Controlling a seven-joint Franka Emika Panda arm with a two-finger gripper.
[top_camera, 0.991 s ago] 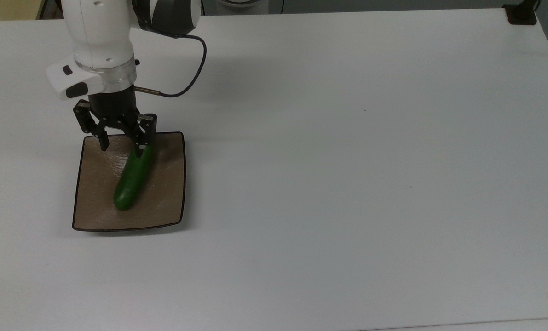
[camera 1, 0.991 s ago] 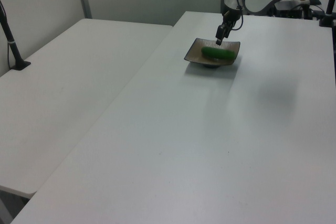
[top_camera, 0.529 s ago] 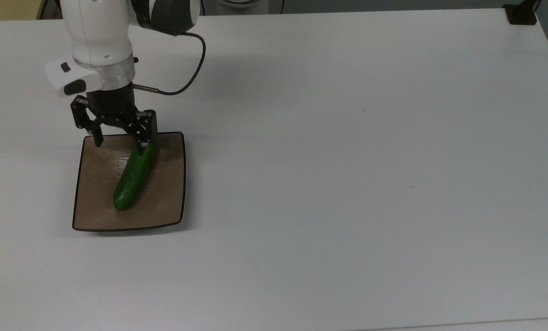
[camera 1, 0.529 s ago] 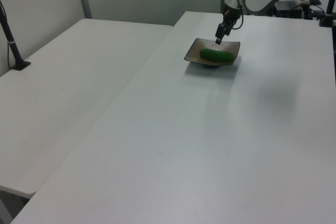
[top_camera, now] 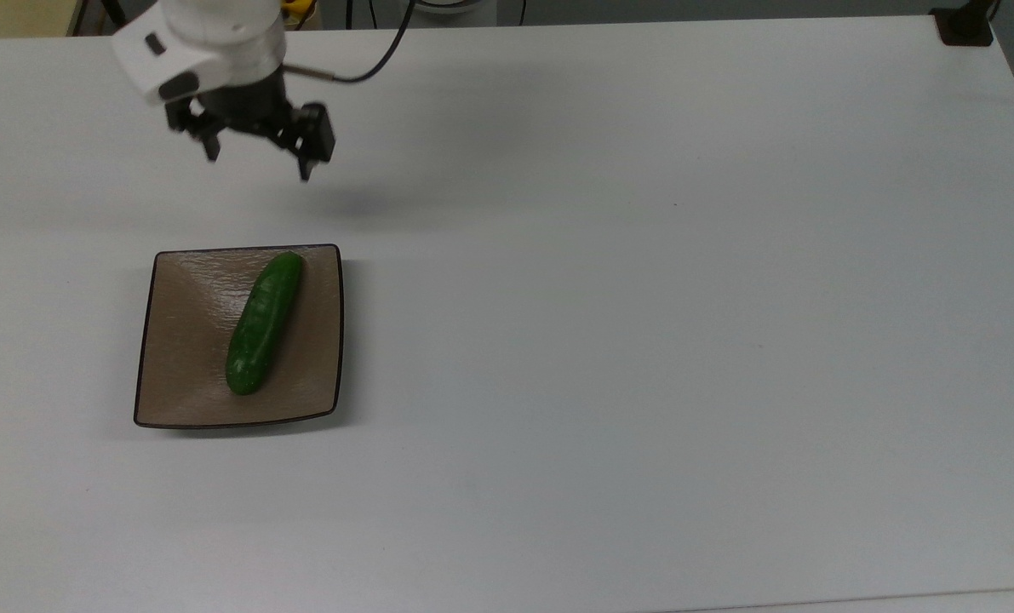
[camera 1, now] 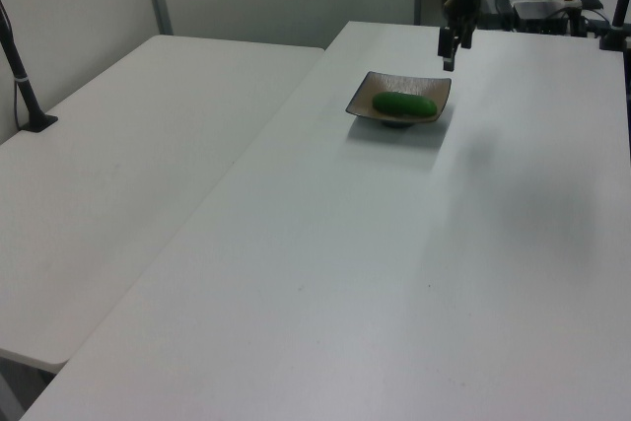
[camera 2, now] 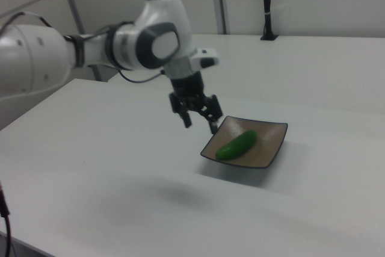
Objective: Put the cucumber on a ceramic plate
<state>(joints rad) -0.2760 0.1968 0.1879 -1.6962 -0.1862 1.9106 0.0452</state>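
The dark green cucumber [top_camera: 262, 321] lies slantwise on the square tan-brown ceramic plate [top_camera: 181, 375], at the top view's left. It also rests on the ceramic plate [camera 1: 431, 89] in the left view as the cucumber [camera 1: 404, 105], and in the right view as the cucumber [camera 2: 236, 145] on the plate [camera 2: 267, 147]. My gripper [top_camera: 257, 160] hangs open and empty above the table, well beyond the plate's far edge in the top view. The gripper [camera 2: 199, 123] is raised just left of the plate in the right view, and the gripper [camera 1: 452, 50] hovers behind the plate in the left view.
A wide white table [top_camera: 643, 298] stretches to the top view's right. A black clamp [top_camera: 965, 25] sits at its far right corner. A second white table [camera 1: 118, 145] adjoins on the left view's left, with a black post [camera 1: 22, 81] at its edge.
The gripper has lifted away from the cucumber and drawn back beyond the plate's far edge. The cucumber stays on the plate, shifted slightly after release.
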